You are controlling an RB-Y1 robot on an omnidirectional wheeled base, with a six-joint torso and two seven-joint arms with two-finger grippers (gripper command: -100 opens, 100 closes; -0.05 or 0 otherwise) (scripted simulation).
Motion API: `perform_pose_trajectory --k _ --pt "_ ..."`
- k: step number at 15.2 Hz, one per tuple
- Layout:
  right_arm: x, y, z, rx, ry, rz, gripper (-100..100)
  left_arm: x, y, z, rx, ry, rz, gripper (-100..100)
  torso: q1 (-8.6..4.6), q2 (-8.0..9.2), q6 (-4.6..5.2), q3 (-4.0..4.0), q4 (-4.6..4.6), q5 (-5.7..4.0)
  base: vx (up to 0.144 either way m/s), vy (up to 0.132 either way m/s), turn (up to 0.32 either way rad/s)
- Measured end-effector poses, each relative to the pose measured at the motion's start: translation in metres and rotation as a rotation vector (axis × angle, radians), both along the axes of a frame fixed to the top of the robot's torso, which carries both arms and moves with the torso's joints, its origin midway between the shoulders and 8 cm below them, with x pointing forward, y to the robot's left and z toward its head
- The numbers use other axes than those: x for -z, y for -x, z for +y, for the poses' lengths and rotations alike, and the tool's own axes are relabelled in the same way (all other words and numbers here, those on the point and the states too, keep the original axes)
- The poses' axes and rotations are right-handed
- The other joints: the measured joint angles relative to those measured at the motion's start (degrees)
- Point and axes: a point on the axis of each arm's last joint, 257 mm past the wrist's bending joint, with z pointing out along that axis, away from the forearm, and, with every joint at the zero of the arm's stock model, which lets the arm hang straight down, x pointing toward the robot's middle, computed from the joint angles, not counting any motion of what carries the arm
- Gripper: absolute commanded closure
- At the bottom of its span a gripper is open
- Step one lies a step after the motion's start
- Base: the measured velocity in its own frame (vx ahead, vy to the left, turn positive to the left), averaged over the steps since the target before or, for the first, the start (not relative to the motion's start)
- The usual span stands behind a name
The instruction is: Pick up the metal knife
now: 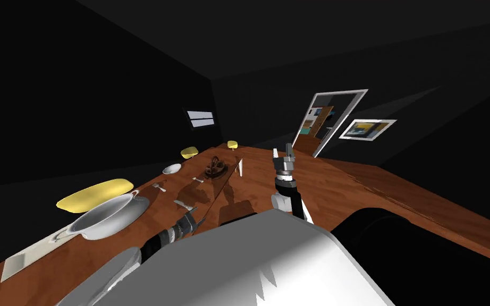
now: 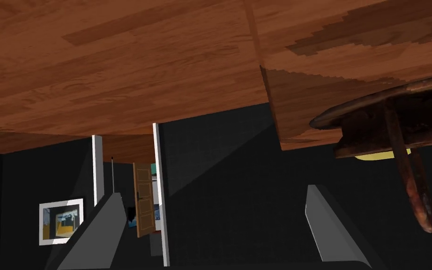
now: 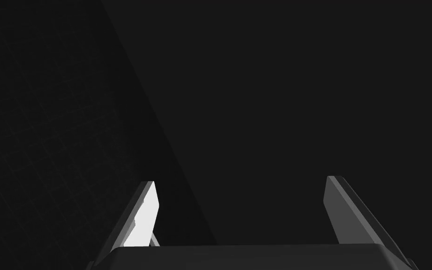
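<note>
Much open floor (image 1: 355, 196) lay past the tabletop's (image 1: 79, 263) near edge, giving the arms room; a large bowl (image 1: 108, 215) crowded the left edge. Both claws gaped empty: right claw (image 1: 282, 153) raised over the floor, left claw (image 1: 196, 217) low, just beside the knife (image 1: 182, 203) by the near edge, where a clumsy nudge could slide it off.

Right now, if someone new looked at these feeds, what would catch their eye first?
The long wooden table running away through a dark room, with a big pale bowl near its left edge beside a yellow seat. The lit doorway glows on the far wall. The left gripper hangs open close by the knife.
</note>
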Motion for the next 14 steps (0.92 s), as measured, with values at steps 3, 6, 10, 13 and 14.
perform_pose_trajectory --k 3,6,10,13,14 --pt "0.000 0.000 0.000 0.000 0.000 0.000 0 0.022 0.017 0.030 0.054 -0.121 0.037 -100 -0.01 -0.02 0.07 -0.01 0.00 -0.01 0.032 0.012 -0.317" --pt "0.000 0.000 0.000 0.000 0.000 0.000 0 0.038 0.038 0.054 0.100 -0.216 0.068 -100 -0.01 -0.02 0.05 -0.01 0.00 -0.01 0.034 0.018 -0.224" --pt "0.000 0.000 0.000 0.000 0.000 0.000 0 0.056 0.056 0.086 0.164 -0.338 0.105 -100 -0.02 -0.03 0.04 -0.01 0.00 -0.01 0.030 0.018 -0.231" --pt "0.000 0.000 0.000 0.000 0.000 0.000 0 0.065 0.075 0.116 0.214 -0.429 0.138 -100 0.02 -0.03 -0.01 -0.02 0.00 0.01 0.032 0.028 -0.187" --pt "0.000 0.000 0.000 0.000 0.000 0.000 0 0.068 0.078 0.128 0.227 -0.459 0.151 -100 0.01 -0.04 0.04 -0.02 0.00 0.00 0.034 0.019 -0.250"
